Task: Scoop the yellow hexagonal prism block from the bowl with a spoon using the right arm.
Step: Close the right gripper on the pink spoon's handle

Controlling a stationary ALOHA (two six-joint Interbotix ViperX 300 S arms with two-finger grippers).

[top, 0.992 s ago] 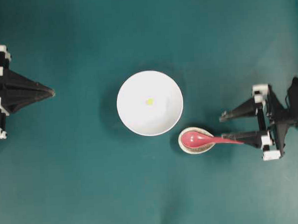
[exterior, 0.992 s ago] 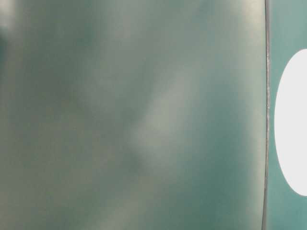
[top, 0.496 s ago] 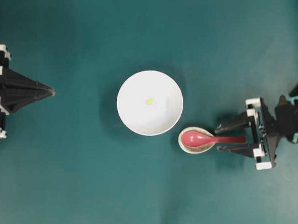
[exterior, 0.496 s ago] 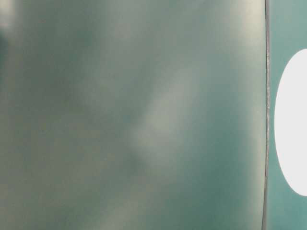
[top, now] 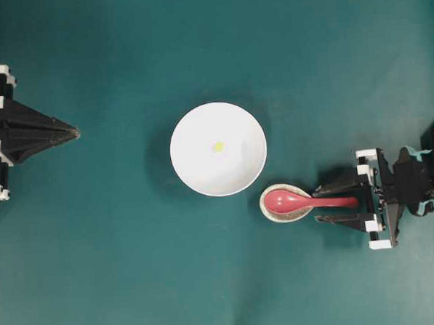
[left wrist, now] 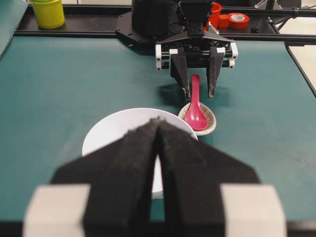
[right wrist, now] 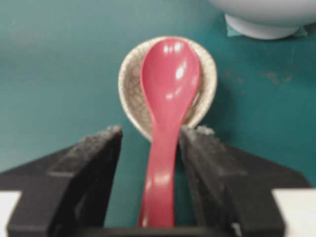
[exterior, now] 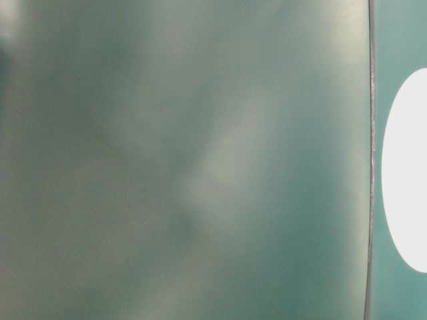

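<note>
**Right gripper astride spoon handle; block in bowl**

Obscured: the table-level view is a green blur, with only a white curved shape, cut off at its right border, to be made out. In the right wrist view the bowl (right wrist: 266,17) shows only its foot and lower wall at the top edge. In the left wrist view the left gripper (left wrist: 158,129) hides the near part of the bowl; the block cannot be seen there.

Containers: the bowl (top: 218,149), white, mid-table, holds the yellow hexagonal prism block (top: 217,146) near its centre. The spoon rest (top: 285,203), speckled, just beside the bowl's lower right rim, holds the scoop of the spoon (top: 300,199); the handle points right, toward the right arm (top: 422,188).

Grippers: right gripper (top: 322,203) spread wide, one finger on each side of the spoon handle, a gap visible at both, nothing grasped. Left gripper (top: 76,132) clenched and bare, at the left edge.

Room: green table (top: 136,283) lies bare between the left gripper and the bowl.
</note>
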